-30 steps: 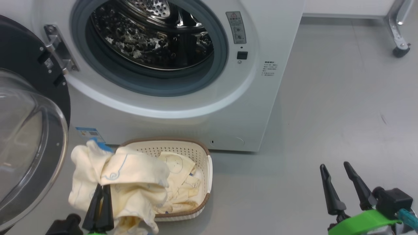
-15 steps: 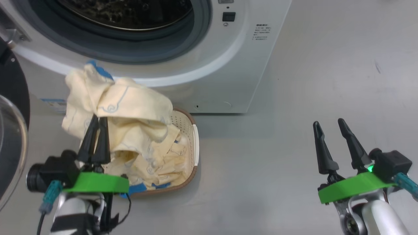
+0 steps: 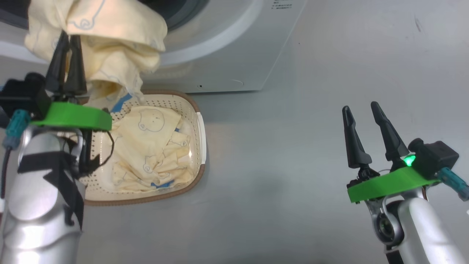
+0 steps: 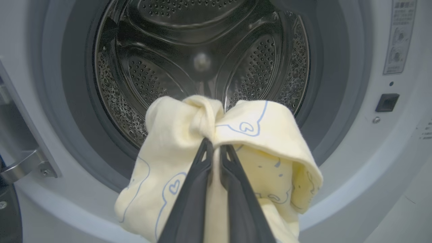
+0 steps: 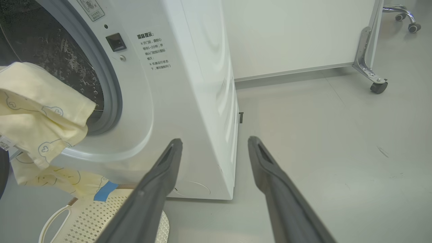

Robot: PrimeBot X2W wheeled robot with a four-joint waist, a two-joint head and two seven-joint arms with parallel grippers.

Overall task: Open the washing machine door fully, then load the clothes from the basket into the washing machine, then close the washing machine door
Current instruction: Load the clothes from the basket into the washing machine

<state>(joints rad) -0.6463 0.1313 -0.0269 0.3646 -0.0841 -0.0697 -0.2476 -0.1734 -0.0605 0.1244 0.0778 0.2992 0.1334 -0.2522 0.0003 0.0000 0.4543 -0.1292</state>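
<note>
Left claw (image 3: pixel 69 36) of mine is clamped on a pale yellow garment (image 4: pixel 270 135), both fingers pressed together with the cloth bunched into a knot just past their tips. The fabric looks soft and creased. It is printed with thin blue line drawings, small hearts and little bear faces, and it drapes down on either side of my fingers. I hold it up in front of the washing machine (image 3: pixel 227 55), before the lower part of the round opening. It is not yet inside, and the grey rubber gasket (image 4: pixel 74 101) and the steel perforated drum (image 4: pixel 152 77) lie behind it. The garment's lower tail, with a patch of blue trim, hangs down to the back rim of the basket (image 3: pixel 198 110).

That basket is cream plastic with perforated sides, a brown rim and a white side handle. It stands on the grey floor (image 3: pixel 293 183) close against the foot of the machine, partly under my left wrist. The rest of the clothes (image 3: pixel 150 143) lie crumpled in it, the same yellow cloth with blue bear outlines.

Right claw (image 3: pixel 359 107) has its fingers spread wide with nothing between them. It is over bare floor well to the right of the basket, pointing toward the machine's front corner.
</note>
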